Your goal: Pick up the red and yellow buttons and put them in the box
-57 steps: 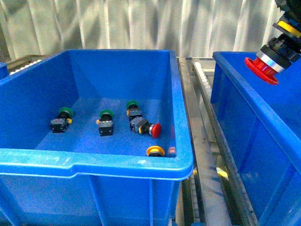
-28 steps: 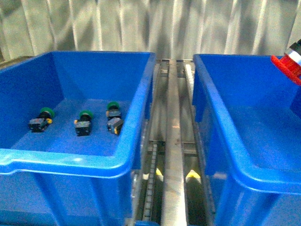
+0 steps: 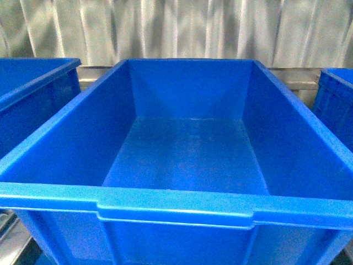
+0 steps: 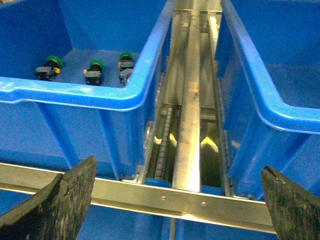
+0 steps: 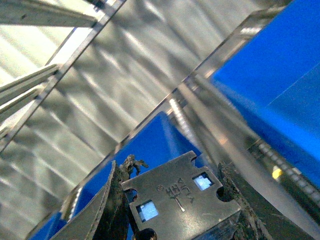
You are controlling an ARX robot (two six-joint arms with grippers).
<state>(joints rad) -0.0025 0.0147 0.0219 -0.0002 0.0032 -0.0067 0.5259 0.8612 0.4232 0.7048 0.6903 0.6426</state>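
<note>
Since the earlier frame our front view has swung onto one bare blue box (image 3: 187,160); buttons and red cap are gone from it. Left tool (image 4: 175,200): fingers spread wide, holding nothing. Right tool (image 5: 175,200): pinching a button body (image 5: 182,197). Only our left wrist view shows the green-capped buttons (image 4: 92,70) by the neighbouring bin's (image 4: 75,95) near edge.

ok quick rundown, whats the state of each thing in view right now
middle bin: nothing visible inside
bin beside the rail: holds three green-capped buttons, all lying on its floor
left gripper: open, holds nothing, over the metal rail
right gripper: shut on a dark-bodied part, its cap out of sight
</note>
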